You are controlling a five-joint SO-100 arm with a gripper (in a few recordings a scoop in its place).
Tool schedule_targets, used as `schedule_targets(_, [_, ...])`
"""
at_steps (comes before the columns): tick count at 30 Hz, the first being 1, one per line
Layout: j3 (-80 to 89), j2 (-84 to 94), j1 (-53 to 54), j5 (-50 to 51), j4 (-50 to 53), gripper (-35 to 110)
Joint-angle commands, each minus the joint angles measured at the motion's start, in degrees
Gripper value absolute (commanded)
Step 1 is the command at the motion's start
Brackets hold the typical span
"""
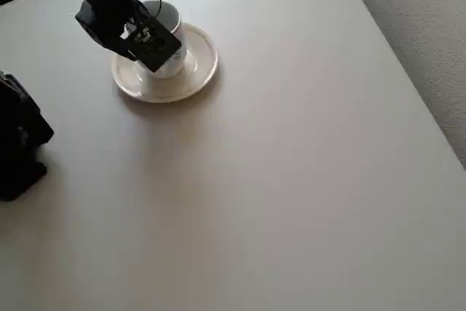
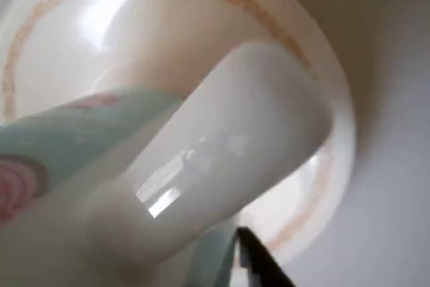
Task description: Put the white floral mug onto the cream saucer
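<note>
In the overhead view the white floral mug [image 1: 169,65] stands on the cream saucer [image 1: 204,63] at the upper left of the table, its open rim showing behind the arm. My black gripper [image 1: 154,45] sits right over the mug and covers most of its body. The wrist view is very close: the mug's white loop handle [image 2: 222,146] crosses the picture, with teal and pink print on the wall [image 2: 60,139]. The saucer [image 2: 336,166] lies under it. One dark fingertip [image 2: 259,263] presses against the mug at the bottom edge; the other finger is hidden.
The beige table [image 1: 291,180] stretches wide to the right and front of the saucer. Its right edge runs diagonally, with grey carpet [image 1: 429,27] beyond. The arm's black base [image 1: 18,143] stands at the left edge.
</note>
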Motion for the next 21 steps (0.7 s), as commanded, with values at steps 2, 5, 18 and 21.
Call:
schedule_targets(2, [-4.6,-0.3,1.4,-0.5,0.2,25])
schedule_targets(5, [-4.9,-0.8,2.0,-0.8,-0.3,25])
schedule_targets(18, [-8.7,-4.3,5.8,-2.5,-0.4,25])
schedule_targets(21, [-8.9,-4.3,5.8,-2.6,-0.4,25])
